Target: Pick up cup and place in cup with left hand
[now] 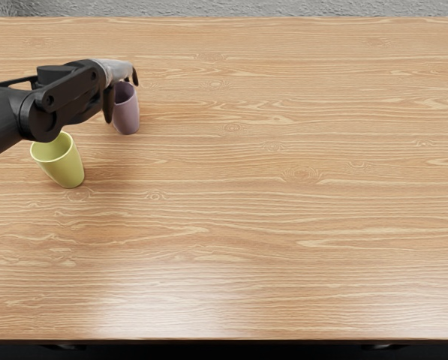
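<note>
My left hand (pixel 117 70) is at the rim of the purple cup (pixel 127 113), at the upper left of the head view. It covers the back and left part of that rim, and whether it grips the cup cannot be told. The purple cup stands upright, with no clear gap visible between its base and the table. Nearer the front and to the left, the yellow-green cup (pixel 64 166) stands upright with its mouth up. The left forearm passes over its back edge in the picture.
The wooden table (pixel 269 195) fills most of the view. Its front edge runs along the bottom of the picture, and a grey textured surface (pixel 284 7) shows beyond the back edge. The left arm reaches in across the upper left.
</note>
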